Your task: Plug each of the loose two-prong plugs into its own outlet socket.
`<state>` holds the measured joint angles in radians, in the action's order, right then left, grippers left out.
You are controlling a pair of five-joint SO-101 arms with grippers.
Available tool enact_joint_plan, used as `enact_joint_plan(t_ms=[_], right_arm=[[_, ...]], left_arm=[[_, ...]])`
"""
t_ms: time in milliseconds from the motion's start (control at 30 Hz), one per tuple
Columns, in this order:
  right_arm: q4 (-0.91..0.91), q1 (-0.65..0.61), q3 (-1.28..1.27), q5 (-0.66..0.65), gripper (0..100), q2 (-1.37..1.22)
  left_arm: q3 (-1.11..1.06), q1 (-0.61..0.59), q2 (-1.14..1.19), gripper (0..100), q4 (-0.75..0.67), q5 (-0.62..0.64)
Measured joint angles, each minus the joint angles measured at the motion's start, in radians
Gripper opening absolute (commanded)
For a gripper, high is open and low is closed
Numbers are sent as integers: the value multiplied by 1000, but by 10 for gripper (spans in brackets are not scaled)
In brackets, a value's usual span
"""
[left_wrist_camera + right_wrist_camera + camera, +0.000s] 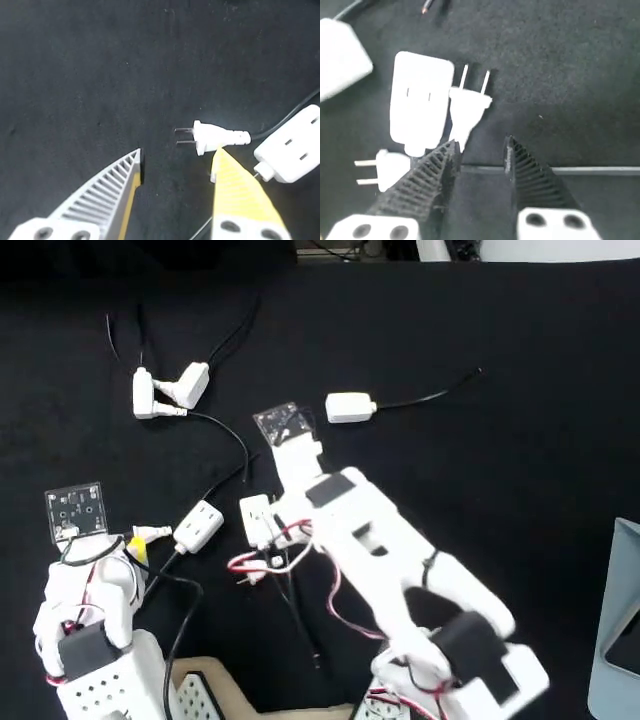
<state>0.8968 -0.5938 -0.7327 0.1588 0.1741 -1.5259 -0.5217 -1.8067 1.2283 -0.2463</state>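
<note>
My left gripper (177,155) is open low over the black cloth. A white two-prong plug (215,139) lies at the tip of its yellow finger (137,542), prongs across the gap. That plug's neighbour is a white outlet socket (292,152), also seen from above (197,527). My right gripper (480,145) is open astride a black cable. Just beyond its fingertips a second plug (467,106) lies beside another white socket (420,102), prongs clear of it. A third plug (385,170) lies near that socket. From above, the right arm (350,520) covers its gripper.
At the back left lie two more white plug pieces (165,390) on black cables. A white adapter (350,407) with a cable lies behind the right arm. A grey-blue object (618,620) stands at the right edge. Loose cables cross the middle.
</note>
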Motion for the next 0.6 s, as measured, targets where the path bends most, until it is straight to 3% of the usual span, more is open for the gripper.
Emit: enact_joint_plan(t_ms=[367,500,600], right_arm=[[-9,-18,129,103,144,-232],[-40,-18,137,118,18,-273],[-52,-15,138,118,12,-279]], left_arm=[[-15,-3,0,228,0,0],[-15,-3,0,228,0,0],[-15,-3,0,228,0,0]])
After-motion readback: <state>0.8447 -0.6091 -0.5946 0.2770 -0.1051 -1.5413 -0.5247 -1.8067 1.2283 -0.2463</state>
